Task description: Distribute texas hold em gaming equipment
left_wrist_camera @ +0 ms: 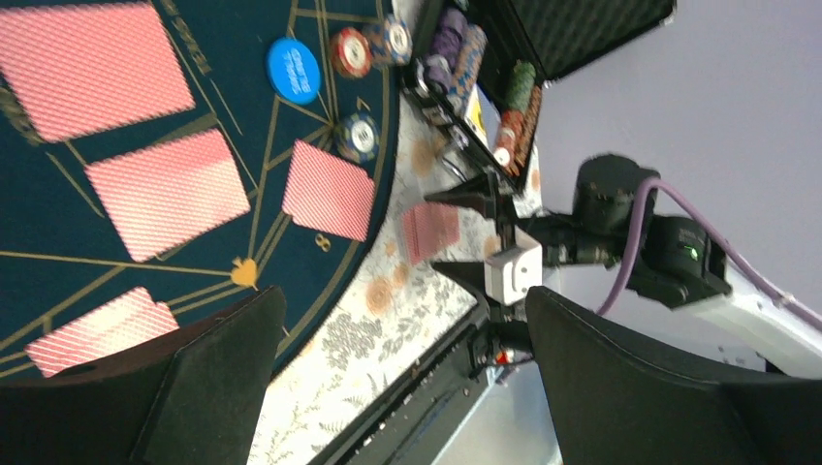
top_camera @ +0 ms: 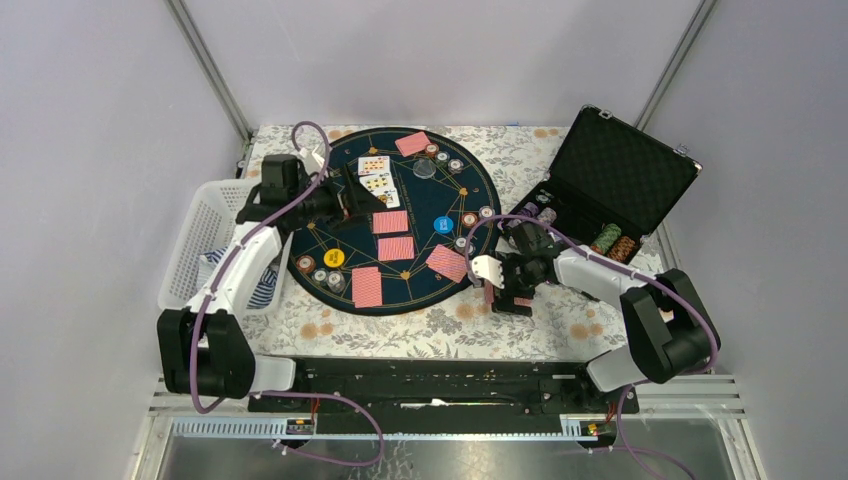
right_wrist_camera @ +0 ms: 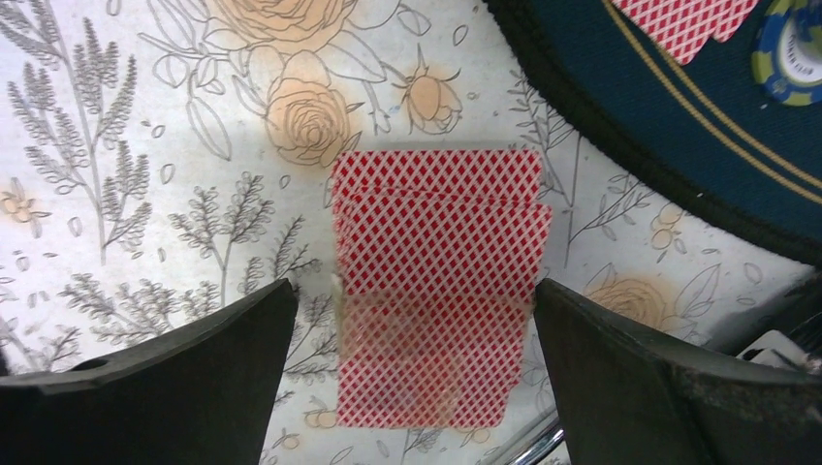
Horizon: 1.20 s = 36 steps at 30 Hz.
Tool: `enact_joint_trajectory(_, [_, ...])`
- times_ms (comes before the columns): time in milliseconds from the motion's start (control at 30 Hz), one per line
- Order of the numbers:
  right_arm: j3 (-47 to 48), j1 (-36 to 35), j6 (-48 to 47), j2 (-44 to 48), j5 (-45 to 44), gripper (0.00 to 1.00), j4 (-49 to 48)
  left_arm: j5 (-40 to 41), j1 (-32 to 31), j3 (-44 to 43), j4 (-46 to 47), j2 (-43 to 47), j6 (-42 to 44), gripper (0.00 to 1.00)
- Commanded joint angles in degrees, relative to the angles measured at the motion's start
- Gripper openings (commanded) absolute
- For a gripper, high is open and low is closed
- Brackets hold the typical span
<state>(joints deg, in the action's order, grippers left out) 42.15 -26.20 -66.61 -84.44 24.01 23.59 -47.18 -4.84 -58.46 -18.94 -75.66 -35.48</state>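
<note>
The left claw point(top_camera: 350, 205) hangs wide and empty over the round mat point(top_camera: 420, 205). Red-backed cards point(top_camera: 390, 222), some chips point(top_camera: 320, 275), a yellow button point(top_camera: 334, 258) and a blue button point(top_camera: 444, 225) already sit there. Just off the mat, a pile of cards point(right_wrist_camera: 436, 194) lies on the counter point(top_camera: 440, 330). The right claw point(right_wrist_camera: 415, 291) is spread wide around it, not squeezing. More chips point(top_camera: 605, 240) wait in the case point(top_camera: 625, 170). I think the job is about half done.
</note>
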Motion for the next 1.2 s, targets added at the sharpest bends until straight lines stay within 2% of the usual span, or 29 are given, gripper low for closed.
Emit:
enact_joint_trajectory(0, [3.9,0.1,3.5,4.2,0.9,1.0,4.9,10.7,1.1,-9.9,-6.9,-1.9,10.6,0.99])
enact_joint_trajectory(133, [9.0,0.3,9.2,8.5,3.7,1.0,7.9,25.6,1.2,-18.6,-13.0,-5.2,21.2,0.99])
enact_joint_trajectory(333, [18.9,1.3,24.3,11.5,7.2,1.0,9.4,39.9,1.8,-29.1,-13.9,-13.8,33.8,0.99])
enact_joint_trajectory(533, [27.4,2.6,36.2,10.2,7.5,1.0,12.1,44.9,2.7,-47.0,-20.4,-30.1,43.0,0.98])
enact_joint_trajectory(633, [26.1,4.0,38.5,11.9,7.8,1.0,11.3,49.8,3.1,-54.4,-22.4,-38.3,45.1,0.9])
enact_joint_trajectory(833, [19.9,8.5,41.8,15.4,11.1,1.0,9.4,51.5,4.7,-62.5,-22.0,-48.0,45.6,0.76])
enact_joint_trajectory(1167, [14.5,11.3,46.2,18.5,13.8,1.0,5.3,49.0,7.0,-63.0,-21.7,-56.1,42.6,0.61])
